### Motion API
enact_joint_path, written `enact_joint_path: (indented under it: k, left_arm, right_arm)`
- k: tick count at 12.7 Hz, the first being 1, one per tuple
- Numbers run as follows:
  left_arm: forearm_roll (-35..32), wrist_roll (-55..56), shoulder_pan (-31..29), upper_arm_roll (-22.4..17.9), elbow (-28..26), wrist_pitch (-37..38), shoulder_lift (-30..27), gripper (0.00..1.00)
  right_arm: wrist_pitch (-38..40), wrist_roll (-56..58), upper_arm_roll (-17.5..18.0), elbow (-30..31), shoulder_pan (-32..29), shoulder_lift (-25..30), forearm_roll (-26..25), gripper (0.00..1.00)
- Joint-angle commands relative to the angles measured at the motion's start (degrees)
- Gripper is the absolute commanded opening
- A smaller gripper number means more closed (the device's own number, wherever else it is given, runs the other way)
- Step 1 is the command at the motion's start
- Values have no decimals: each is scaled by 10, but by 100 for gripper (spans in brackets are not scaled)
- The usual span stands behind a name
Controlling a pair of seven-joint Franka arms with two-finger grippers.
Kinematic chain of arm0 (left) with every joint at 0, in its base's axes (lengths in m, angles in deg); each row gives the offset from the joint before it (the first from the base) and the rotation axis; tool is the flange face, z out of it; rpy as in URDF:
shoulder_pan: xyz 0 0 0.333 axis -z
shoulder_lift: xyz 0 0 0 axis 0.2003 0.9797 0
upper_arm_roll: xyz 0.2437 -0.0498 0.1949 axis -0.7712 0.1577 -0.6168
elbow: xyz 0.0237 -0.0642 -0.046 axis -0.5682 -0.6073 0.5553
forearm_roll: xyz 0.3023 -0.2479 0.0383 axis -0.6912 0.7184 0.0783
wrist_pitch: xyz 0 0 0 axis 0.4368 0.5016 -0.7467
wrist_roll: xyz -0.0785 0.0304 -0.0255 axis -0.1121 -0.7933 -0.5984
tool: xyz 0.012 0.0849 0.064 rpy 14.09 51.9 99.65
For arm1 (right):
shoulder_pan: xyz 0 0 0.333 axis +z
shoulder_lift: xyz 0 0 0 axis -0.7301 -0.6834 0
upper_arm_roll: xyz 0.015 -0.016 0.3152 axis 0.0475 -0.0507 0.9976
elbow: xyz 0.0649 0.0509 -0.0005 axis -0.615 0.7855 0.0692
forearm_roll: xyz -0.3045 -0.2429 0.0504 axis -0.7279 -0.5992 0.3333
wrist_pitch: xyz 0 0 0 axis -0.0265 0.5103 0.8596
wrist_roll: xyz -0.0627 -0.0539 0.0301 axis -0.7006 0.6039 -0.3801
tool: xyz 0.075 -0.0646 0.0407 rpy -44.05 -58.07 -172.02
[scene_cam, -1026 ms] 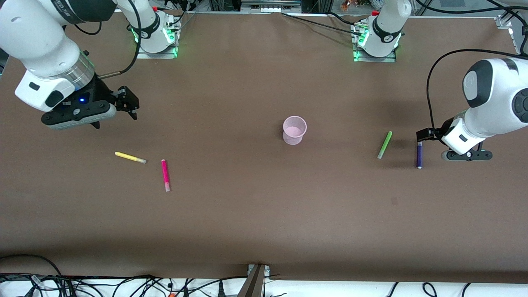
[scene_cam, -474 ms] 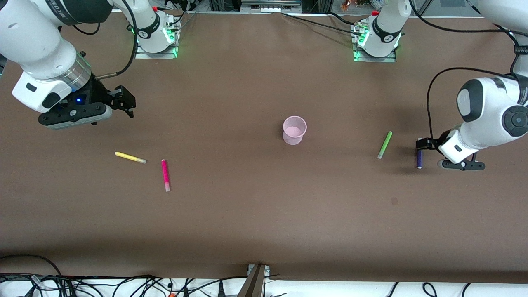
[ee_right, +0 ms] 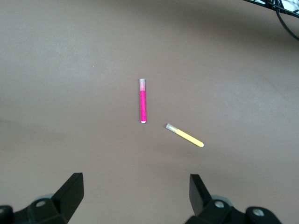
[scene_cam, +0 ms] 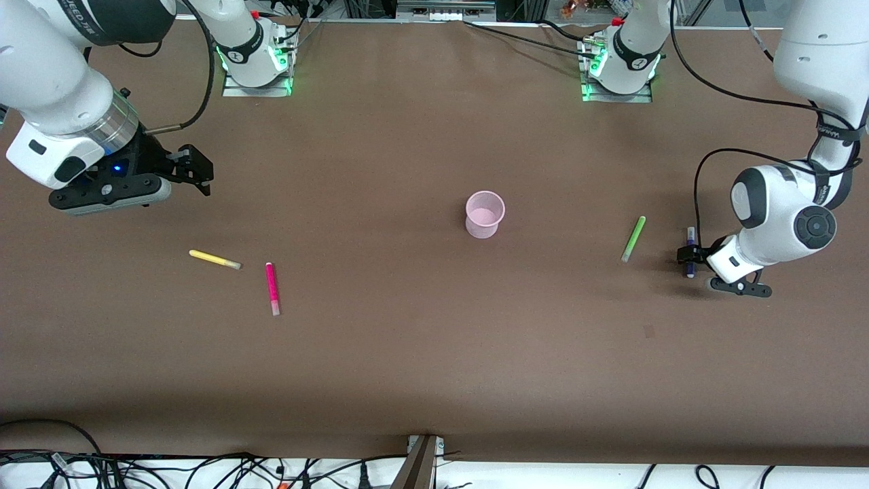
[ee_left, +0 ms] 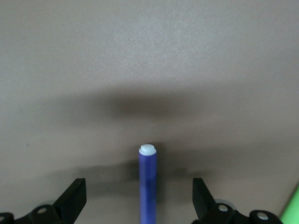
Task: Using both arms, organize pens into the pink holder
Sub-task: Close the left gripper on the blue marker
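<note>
Four pens lying on table, 1 pink holder point(scene_cam: 485, 214) standing mid-table; left gripper point(scene_cam: 687, 257) fingers apart, straddling purple pen point(scene_cam: 690, 238); right gripper point(scene_cam: 195, 170) hovering w/ fingers apart above yellow pen point(scene_cam: 214, 259) & magenta pen point(scene_cam: 272, 288); green pen point(scene_cam: 633, 238) lying beside purple

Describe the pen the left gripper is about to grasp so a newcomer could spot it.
At the left arm's end of the table, the open left gripper straddles the purple pen. It lies flat beside the green pen; it is the darkest pen.
</note>
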Motion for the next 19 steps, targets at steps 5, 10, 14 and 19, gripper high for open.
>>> enact_joint_path:
  k: [5, 10, 14, 19]
  left_arm:
    - [-9, -60, 2, 4, 10, -6, 10, 9]
    - [-9, -61, 3, 5, 14, 0, 15, 0]
    - [-9, -61, 4, 13, 33, 42, 2, 0]
    - [5, -75, 2, 84, 225, 320, -8, 0]
  right_arm:
    - [-2, 3, 3, -4, 3, -9, -13, 100]
    - [-6, 4, 2, -5, -4, -20, -4, 100]
    - [-50, -1, 4, -5, -2, -30, -4, 100]
    - [-21, 13, 4, -3, 1, -66, -4, 100]
